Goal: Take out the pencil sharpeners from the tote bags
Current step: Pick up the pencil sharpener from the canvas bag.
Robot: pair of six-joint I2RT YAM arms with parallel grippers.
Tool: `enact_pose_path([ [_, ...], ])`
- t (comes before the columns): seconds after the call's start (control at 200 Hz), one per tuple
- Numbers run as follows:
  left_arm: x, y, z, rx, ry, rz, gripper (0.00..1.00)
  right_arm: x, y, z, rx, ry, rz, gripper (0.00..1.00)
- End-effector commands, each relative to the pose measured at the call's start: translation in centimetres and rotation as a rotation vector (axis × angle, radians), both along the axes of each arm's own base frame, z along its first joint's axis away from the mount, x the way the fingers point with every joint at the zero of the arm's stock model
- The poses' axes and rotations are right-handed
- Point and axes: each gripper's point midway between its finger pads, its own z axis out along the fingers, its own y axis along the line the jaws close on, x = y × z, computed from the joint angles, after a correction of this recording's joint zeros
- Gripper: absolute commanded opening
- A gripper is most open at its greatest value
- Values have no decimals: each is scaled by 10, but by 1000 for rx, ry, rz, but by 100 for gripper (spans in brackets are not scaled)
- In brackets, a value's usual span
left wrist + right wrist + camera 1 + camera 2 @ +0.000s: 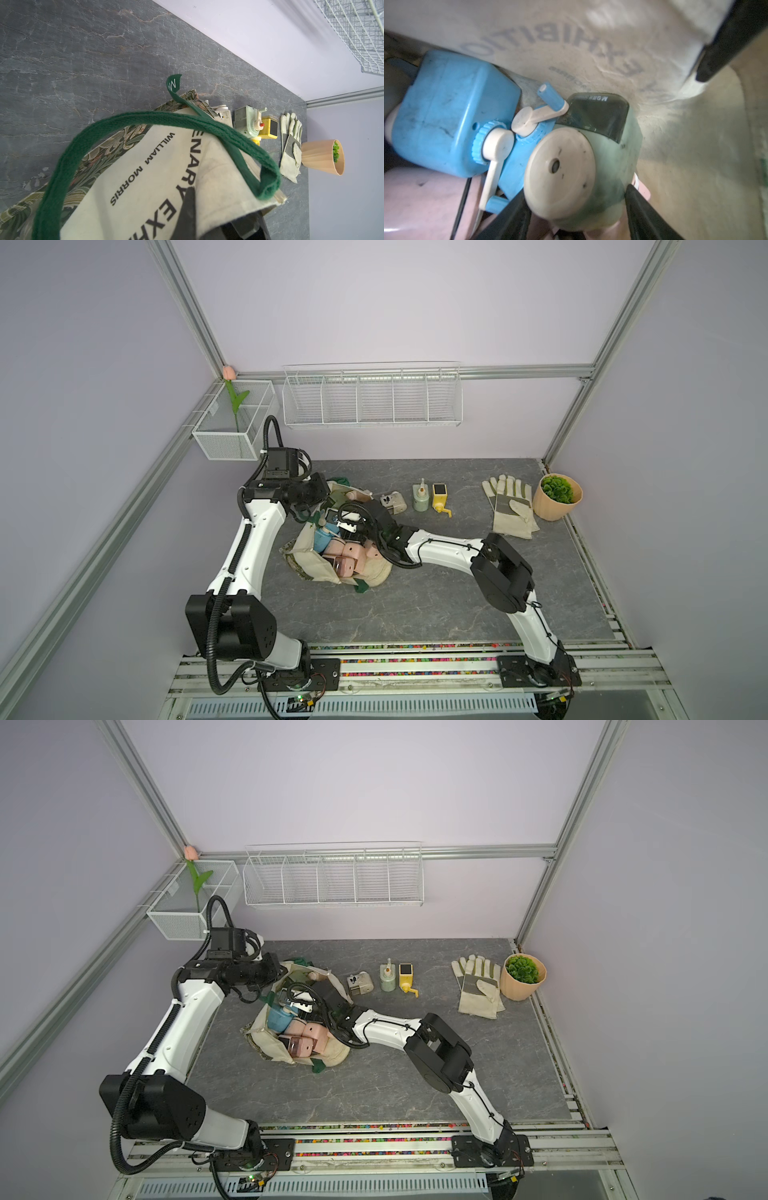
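In both top views three pencil sharpeners [420,499] stand in a row on the table [436,593], at about two o'clock from the tote bag [316,570]. Its open mouth shows a heap of pink and blue ones inside, so most of the job remains. In the left wrist view the left gripper [218,207] is clamped tight on the tote's cream rim. In the right wrist view the right gripper [577,190] is inside the bag, jaws parted either side of a pale green sharpener [571,166], a blue sharpener [452,112] just beside it. Whether they grip it yet I cannot tell.

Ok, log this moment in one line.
left gripper: shut on tote bag | right gripper: straddling pale green sharpener, grip unclear | three sharpeners on table
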Motion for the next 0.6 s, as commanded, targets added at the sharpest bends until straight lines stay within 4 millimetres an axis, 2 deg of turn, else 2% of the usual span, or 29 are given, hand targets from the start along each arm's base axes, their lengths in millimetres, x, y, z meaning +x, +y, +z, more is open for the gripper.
enact_pose_path([
  [0.0,-6,6,1,9,9,14,0,-3,12,-7,14,-21,69,74],
  [0.28,-7,6,2,10,6,13,0,5,19,-7,62,-12,67,78],
  [0.465,-7,6,2,10,8,14,0,21,15,10,152,-10,1,71],
  [0.595,-7,6,2,11,7,12,0,28,7,13,198,28,-19,64],
])
